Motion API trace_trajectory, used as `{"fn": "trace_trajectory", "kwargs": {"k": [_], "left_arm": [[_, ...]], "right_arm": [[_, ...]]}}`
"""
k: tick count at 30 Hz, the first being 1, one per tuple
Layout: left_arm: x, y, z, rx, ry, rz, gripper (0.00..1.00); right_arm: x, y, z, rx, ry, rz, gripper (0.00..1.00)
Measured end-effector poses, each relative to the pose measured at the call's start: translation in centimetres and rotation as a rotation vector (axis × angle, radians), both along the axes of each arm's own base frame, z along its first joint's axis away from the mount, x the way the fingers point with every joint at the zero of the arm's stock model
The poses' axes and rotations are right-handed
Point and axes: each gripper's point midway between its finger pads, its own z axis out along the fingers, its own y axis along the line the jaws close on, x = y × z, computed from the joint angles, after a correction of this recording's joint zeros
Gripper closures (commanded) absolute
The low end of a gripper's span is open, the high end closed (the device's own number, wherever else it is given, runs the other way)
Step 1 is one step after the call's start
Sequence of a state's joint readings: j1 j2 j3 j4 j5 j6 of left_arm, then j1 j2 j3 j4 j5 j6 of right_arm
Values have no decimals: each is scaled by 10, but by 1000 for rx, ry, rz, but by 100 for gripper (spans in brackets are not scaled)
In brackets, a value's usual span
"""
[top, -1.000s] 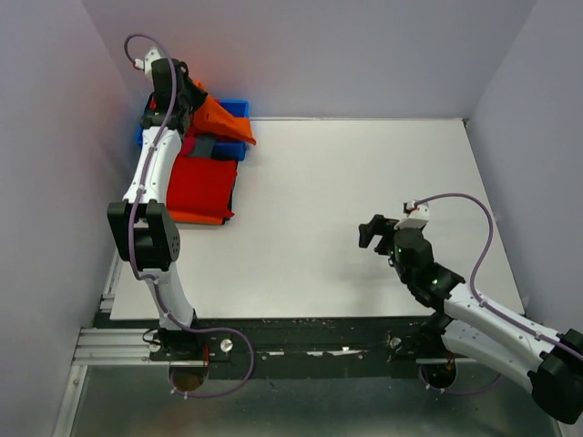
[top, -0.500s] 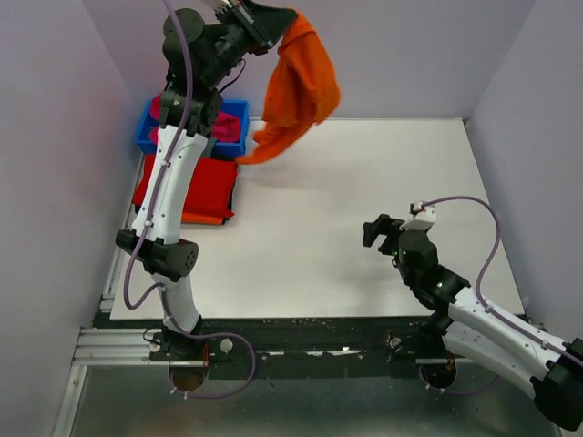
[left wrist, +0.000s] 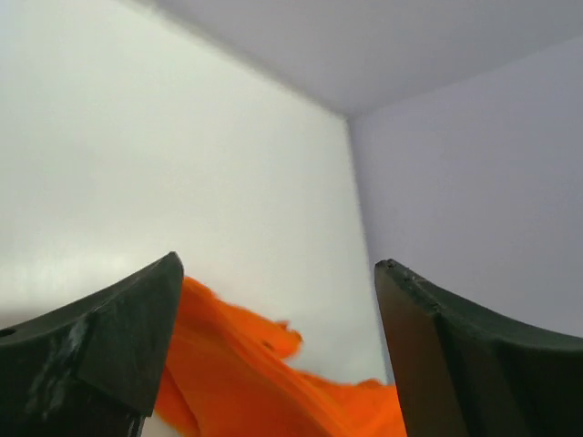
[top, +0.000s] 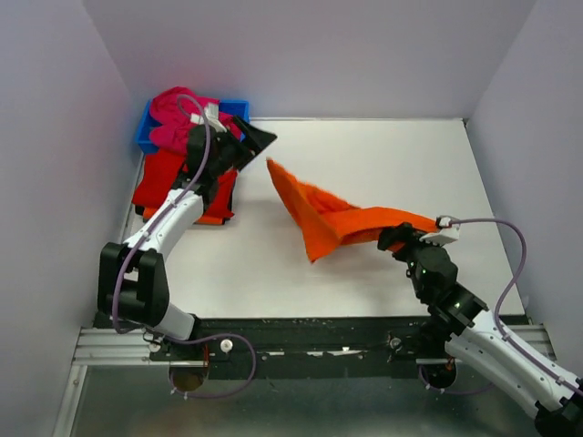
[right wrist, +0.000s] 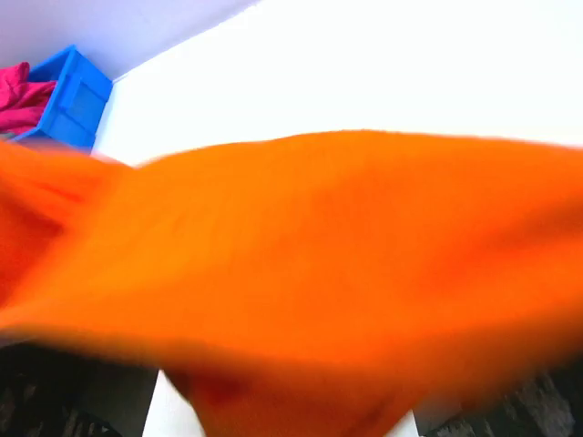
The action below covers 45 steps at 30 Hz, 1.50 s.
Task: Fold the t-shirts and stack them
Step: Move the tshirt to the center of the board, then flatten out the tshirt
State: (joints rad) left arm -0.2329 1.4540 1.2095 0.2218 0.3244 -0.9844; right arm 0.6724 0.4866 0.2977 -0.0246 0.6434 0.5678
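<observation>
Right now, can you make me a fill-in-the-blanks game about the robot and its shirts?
1. The loose shirt over the middle of the table is ____.
2. The pink shirt sits in a bin coloured ____.
3. The folded shirt beside that bin is ____.
4. The open grippers belong to ____ arms.

Missing words: orange, blue, red, both.
</observation>
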Motion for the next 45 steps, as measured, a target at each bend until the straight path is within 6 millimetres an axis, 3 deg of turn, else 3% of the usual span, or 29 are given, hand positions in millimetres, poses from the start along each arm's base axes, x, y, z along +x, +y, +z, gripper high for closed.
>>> {"fn": "trace_trajectory", "kwargs": {"k": [1, 4, 7, 10, 14, 16, 19, 24, 26, 29, 34, 35, 37, 39, 40, 43, 45], "left_arm": [[2, 0, -44, 22, 94, 3, 1], [-12, 4, -125, 79, 280, 5, 1], [-22, 5, -137, 119, 299, -2, 1], [-36, -2, -123, 160, 246, -28, 3], [-73, -21, -104, 215, 180, -98, 6], [-92, -31, -110, 260, 188, -135, 7], [-120, -46, -136, 339, 243, -189, 9], [-179, -60, -209, 486, 412, -301, 11], [-194, -60, -230, 521, 460, -324, 11], [-202, -57, -255, 547, 524, -324, 11], [-192, -65, -275, 542, 556, -314, 12], [-190, -67, -277, 539, 558, -313, 16], [-184, -73, -283, 535, 567, -311, 45], [-177, -79, -287, 526, 575, -306, 65], [-174, -82, -289, 528, 572, -307, 68], [-164, -90, -294, 518, 569, -300, 94], [-160, -93, -297, 510, 566, -297, 100]], "right_arm": [[-2, -1, -2, 3, -6, 1, 0], [-5, -4, -12, -11, 1, 2, 0], [-4, -5, -17, -26, 16, -6, 0], [-2, -7, -27, -58, 64, -24, 0], [-4, -10, -34, -72, 178, -77, 0], [-6, -13, -31, -47, 238, -121, 0], [-14, -18, -28, 4, 322, -200, 1], [-34, -32, -42, 27, 451, -298, 2], [-42, -37, -47, 22, 481, -319, 2], [-50, -42, -47, 52, 483, -335, 2], [-56, -47, -39, 116, 439, -333, 2], [-57, -47, -38, 124, 432, -331, 2], [-57, -48, -37, 133, 425, -329, 3], [-57, -48, -37, 132, 423, -328, 3], [-57, -48, -37, 129, 424, -327, 3], [-56, -48, -38, 112, 429, -322, 3], [-54, -46, -41, 94, 436, -317, 4]]}}
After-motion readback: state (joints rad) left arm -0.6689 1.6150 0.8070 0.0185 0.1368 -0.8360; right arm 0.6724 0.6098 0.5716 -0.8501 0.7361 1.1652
